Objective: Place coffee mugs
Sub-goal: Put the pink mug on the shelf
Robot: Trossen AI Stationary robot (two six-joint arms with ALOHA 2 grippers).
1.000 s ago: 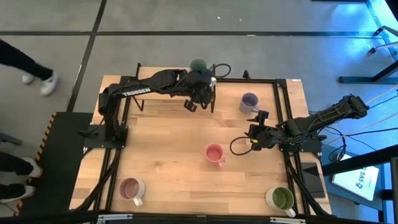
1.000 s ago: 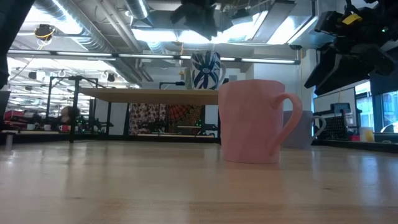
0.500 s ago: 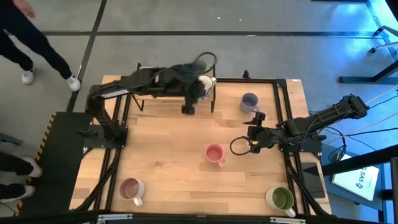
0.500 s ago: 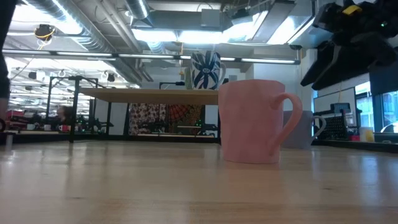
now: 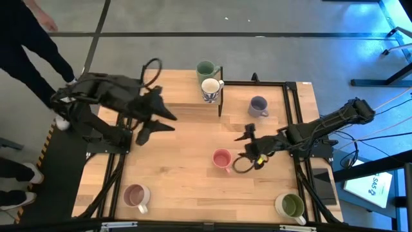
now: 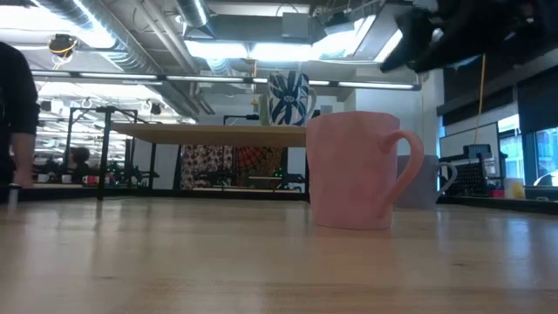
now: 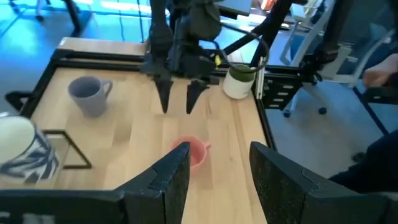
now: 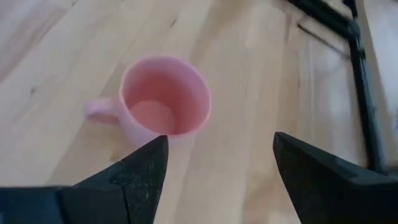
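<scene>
so the left gripper point(image 5: 156, 119) has pulled back empty, half open, leaving the patterned mug point(image 5: 210, 89) racked at 12 o'clock, while the right gripper point(image 5: 250, 149), wide open, now hovers beside the pink mug point(image 5: 221, 158)

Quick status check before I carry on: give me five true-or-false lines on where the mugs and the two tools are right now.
1. The pink mug stands upright on the table. True.
2. The right tool holds the pink mug. False: its fingers stand open beside the mug, holding nothing.
3. The white-and-blue mug sits on the raised shelf next to the green mug. True.
4. The left tool carries a mug. False: it is empty, over bare table in front of the shelf.
5. The lavender mug lies on its side. False: it stands upright near the table's far right.
</scene>
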